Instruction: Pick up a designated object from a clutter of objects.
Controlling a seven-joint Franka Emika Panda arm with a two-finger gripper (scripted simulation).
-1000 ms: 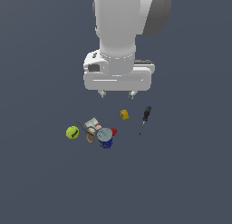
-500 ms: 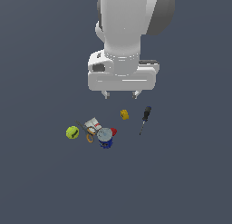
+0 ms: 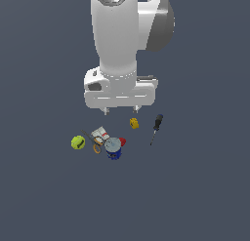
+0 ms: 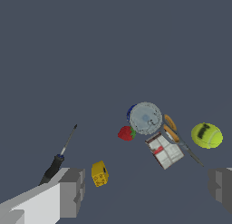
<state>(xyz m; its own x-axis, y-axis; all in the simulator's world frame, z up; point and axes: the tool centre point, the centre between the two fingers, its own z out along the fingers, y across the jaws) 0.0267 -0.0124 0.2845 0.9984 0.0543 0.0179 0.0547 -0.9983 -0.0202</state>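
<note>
hovering wide open and empty, the gripper (image 3: 120, 109) is needing to shift sideways over the tennis ball (image 3: 77, 142), avoiding the scissors (image 3: 94, 144) beside it.

Simulated scene: featureless grey floor (image 3: 205, 196), no surroundings.

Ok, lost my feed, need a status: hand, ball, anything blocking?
Hand open, empty, high above the clutter. Yellow-green ball on the floor, untouched, apart from the rest. Nearest neighbours: scissors and white box; top approach looks clear.
</note>
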